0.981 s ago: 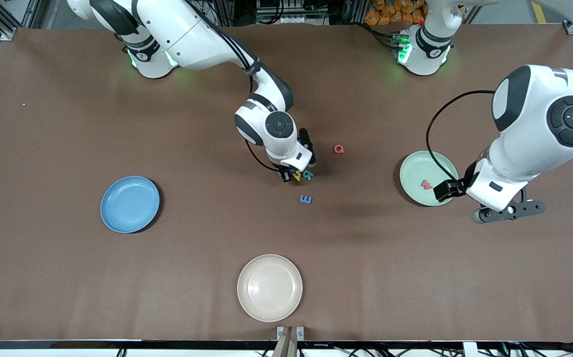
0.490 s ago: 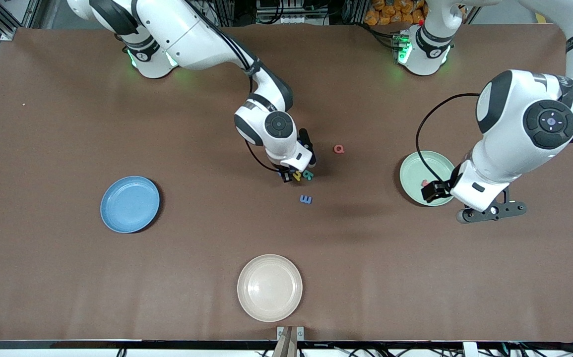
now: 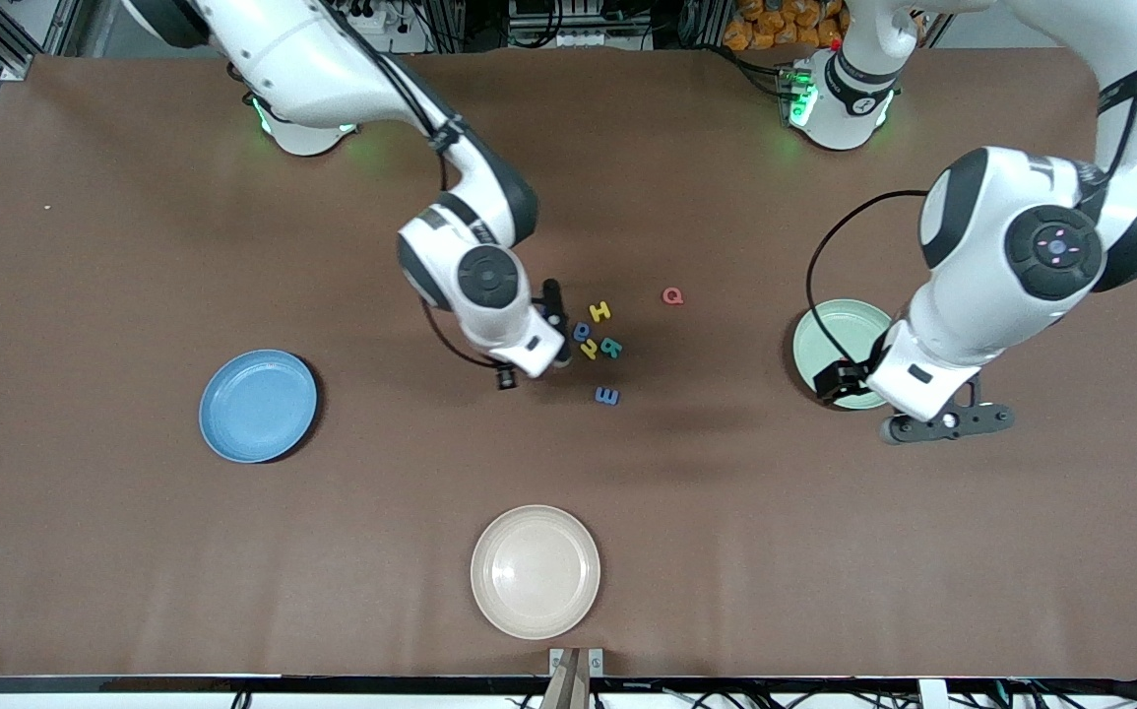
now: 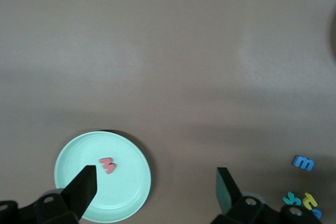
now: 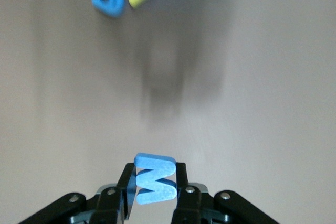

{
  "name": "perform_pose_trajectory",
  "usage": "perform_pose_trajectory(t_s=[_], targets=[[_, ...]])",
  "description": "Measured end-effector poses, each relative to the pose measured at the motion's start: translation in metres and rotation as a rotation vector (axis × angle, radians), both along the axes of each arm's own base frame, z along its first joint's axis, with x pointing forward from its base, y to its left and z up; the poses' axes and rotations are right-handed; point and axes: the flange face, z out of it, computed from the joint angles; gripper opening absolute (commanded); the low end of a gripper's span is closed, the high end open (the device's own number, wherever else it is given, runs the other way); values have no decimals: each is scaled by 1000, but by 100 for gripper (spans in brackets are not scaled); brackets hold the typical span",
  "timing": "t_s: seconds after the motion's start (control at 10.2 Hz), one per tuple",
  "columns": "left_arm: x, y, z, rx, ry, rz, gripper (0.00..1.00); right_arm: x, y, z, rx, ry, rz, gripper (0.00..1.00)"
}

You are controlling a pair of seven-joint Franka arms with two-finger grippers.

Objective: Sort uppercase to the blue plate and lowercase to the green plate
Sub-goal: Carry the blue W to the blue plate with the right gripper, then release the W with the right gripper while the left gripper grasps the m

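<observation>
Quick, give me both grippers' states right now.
Left gripper: open, empty, over the green plate that holds the red w.
Right gripper: shut on the blue W, up over the table.

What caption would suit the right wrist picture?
Right gripper shut on a blue foam capital W, lifted above the brown table.

I hold the W (image 5: 155,178) in my right gripper (image 5: 153,190), over the table (image 3: 135,551) just beside the letter cluster (image 3: 596,340) — toward the right arm's end. The small w (image 4: 108,165) lies in the plate (image 4: 73,153) under my left gripper (image 4: 155,190).
</observation>
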Motion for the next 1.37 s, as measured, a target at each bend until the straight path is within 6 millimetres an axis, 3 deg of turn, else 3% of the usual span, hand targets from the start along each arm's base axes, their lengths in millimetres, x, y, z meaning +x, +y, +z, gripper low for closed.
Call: perform_pose_trajectory(t_s=[0.2, 0.39, 0.59, 0.78, 0.88, 0.98, 1.27, 1.37], targets=[[-9, -39, -43, -25, -1, -59, 100, 37, -87, 47, -32, 8, -131, 0], [-20, -78, -86, -49, -1, -118, 100, 61, -198, 73, -58, 1, -299, 0], [-36, -119, -114, -47, 2, -191, 100, 64, -310, 70, -89, 26, -457, 0], [-54, -156, -136, 2, -19, -299, 100, 53, -387, 44, -129, 62, -585, 0], [-60, -169, -149, 5, -25, -329, 100, 48, -410, 29, -136, 69, -638, 0], [-64, -180, -163, -3, -34, -350, 100, 44, -418, 13, -136, 63, -675, 0], [-75, -216, -198, -36, -73, -431, 100, 44, -408, -42, -144, 52, -746, 6], [-74, -224, -201, -42, -83, -451, 100, 46, -407, -55, -139, 43, -752, 21]])
